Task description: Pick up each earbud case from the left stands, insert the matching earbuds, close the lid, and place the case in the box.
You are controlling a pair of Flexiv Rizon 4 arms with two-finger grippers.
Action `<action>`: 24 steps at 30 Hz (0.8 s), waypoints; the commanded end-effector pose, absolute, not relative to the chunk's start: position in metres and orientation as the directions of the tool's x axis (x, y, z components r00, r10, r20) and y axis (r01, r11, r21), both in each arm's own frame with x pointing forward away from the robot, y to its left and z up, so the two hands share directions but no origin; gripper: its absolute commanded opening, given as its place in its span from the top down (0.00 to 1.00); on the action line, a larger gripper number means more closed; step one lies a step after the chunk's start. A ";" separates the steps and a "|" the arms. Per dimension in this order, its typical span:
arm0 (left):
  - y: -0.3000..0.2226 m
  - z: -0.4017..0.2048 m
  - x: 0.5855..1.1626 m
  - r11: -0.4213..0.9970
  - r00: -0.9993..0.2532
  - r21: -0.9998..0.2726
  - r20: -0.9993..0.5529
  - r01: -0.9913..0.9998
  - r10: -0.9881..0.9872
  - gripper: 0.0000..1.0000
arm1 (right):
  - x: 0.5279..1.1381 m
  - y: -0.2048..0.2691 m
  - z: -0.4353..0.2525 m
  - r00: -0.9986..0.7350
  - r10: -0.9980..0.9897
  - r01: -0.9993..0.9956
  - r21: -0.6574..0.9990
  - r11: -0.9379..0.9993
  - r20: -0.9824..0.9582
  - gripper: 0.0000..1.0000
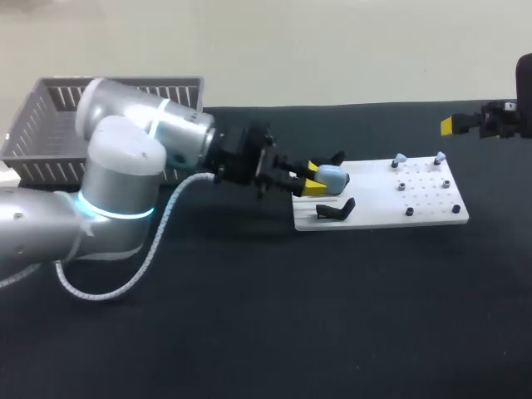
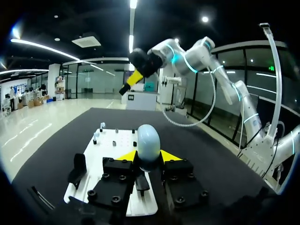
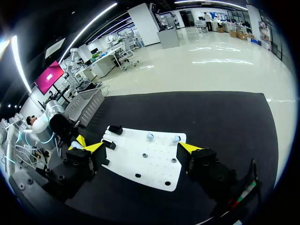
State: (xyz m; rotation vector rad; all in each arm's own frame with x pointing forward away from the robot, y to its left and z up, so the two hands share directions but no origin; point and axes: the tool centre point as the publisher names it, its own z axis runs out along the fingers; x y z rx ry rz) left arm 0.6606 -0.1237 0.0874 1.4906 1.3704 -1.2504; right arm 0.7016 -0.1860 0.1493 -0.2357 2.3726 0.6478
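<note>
At the white board's left end: the left arm (image 1: 125, 166) comes in from the left side, its elbow bent up high and its forearm running level across the black table (image 1: 249, 332) towards the board (image 1: 382, 204).
Left gripper (image 1: 311, 181): held low and roughly level over the board's left end, fingers pointing along the board towards its far right end.
Left fingers: clamped on the earbud case (image 1: 332, 176), one yellow tip on each side of it; the left wrist view shows both tips pressed against its flanks.
Case position: above the black stands (image 1: 337, 209), over the board and clear of it.
Case axis: a pale blue, egg-like body, lid closed, its long axis in line with the fingers, its rounded end sticking out past the yellow tips towards the board's right end.
Earbuds (image 1: 400, 158): two pale blue pieces on pegs along the board's back edge near its right end, well apart from the case.
Right arm: enters at the upper right corner of the head view, its right gripper (image 1: 453, 125) raised beyond the board's right end, pointing back towards the board.
Right fingers: spread wide apart, nothing between them.
Grey basket (image 1: 33, 125): at the table's back left, behind the left arm.
</note>
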 end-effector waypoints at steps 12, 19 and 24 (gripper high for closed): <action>-0.103 0.107 0.646 -0.155 -0.030 -0.046 -0.994 0.987 0.103 1.00 | 0.701 -0.186 0.150 -0.767 -0.001 -0.326 0.389 0.862 -0.642 0.00; -0.109 0.109 0.644 -0.180 -0.005 -0.024 -0.994 0.983 0.107 1.00 | 0.701 -0.186 0.150 -0.767 -0.001 -0.326 0.389 0.862 -0.642 0.00; -0.112 0.109 0.642 -0.198 0.010 -0.011 -0.994 0.980 0.105 1.00 | 0.701 -0.186 0.150 -0.767 -0.001 -0.326 0.389 0.862 -0.642 0.00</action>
